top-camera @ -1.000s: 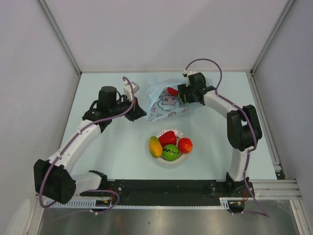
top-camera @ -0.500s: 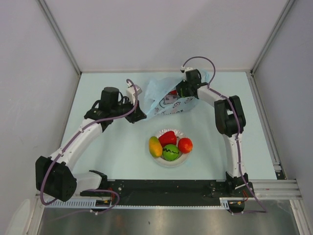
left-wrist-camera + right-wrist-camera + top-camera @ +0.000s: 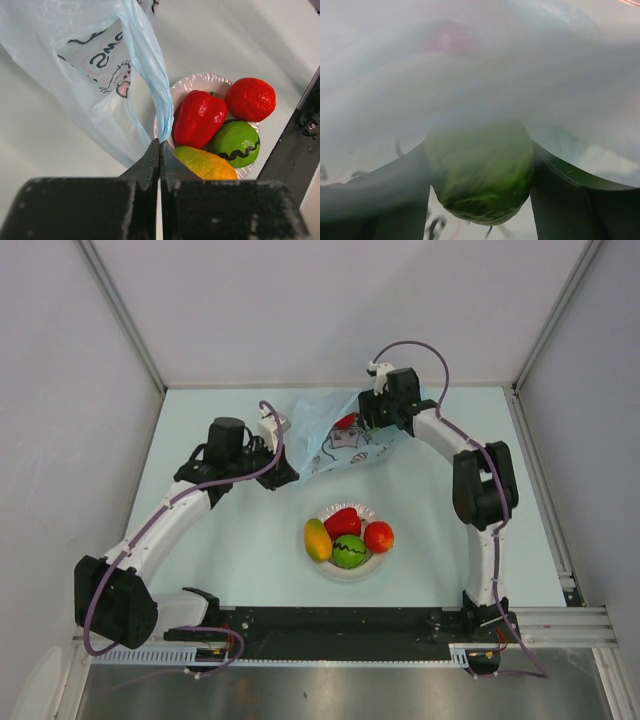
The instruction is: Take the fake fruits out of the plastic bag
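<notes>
The light-blue plastic bag (image 3: 335, 435) lies at the back of the table, a red fake fruit (image 3: 347, 421) showing in its mouth. My left gripper (image 3: 283, 474) is shut on the bag's edge (image 3: 159, 107) and holds it stretched. My right gripper (image 3: 374, 420) reaches into the bag from the right. Through hazy film in the right wrist view, a green fake fruit (image 3: 480, 175) fills the gap between both fingers (image 3: 395, 195) of my right gripper (image 3: 479, 150), touching each. A red blur (image 3: 447, 40) lies beyond it.
A white plate (image 3: 338, 573) sits near the table's middle with a yellow-orange fruit (image 3: 317, 539), a red pepper (image 3: 342, 522), a green fruit with a black zigzag (image 3: 349, 552) and a red round fruit (image 3: 378, 536). The same plate (image 3: 200, 79) shows past the left fingers.
The right gripper has moved back and deeper into the bag and its jaws have narrowed around the green fruit. The bag now stands pulled up and stretched from the left gripper.
</notes>
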Robot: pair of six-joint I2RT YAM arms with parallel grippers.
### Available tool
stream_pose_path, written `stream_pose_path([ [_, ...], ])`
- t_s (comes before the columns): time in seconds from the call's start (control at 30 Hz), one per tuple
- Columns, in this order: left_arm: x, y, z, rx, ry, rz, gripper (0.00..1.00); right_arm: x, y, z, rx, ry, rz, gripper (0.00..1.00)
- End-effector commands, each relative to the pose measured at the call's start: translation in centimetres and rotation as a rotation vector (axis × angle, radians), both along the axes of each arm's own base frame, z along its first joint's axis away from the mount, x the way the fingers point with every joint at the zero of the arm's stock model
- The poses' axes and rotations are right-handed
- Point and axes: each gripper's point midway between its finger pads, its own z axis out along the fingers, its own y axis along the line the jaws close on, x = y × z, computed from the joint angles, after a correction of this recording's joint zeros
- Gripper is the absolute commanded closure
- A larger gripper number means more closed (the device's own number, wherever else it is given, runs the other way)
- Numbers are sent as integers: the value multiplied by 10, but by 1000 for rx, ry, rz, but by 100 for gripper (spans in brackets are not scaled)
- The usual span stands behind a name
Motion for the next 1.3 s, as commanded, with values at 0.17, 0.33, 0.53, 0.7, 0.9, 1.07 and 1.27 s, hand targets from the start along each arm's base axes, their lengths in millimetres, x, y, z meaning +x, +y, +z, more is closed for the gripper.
stream_pose_path([
  [0.17,16,-10,41,-93,-93,39,100,-118,19,63,128,50,208,91],
  [0.33,13,-9,51,-133,-95,62,100,-198,52,85,85,5,470,91],
  [0.53,5,-9,61,-174,-112,70,100,-298,62,63,-31,33,713,89],
  [0.7,3,-9,71,-199,-135,70,100,-323,45,51,-51,51,688,87],
  [0.9,1,-8,73,-202,-148,68,100,-278,4,48,-31,60,491,83],
  [1.07,-4,-2,68,-177,-162,77,100,-260,-3,42,-4,68,449,76],
  [1.27,-6,8,70,-167,-173,100,100,-267,8,21,42,164,484,73],
])
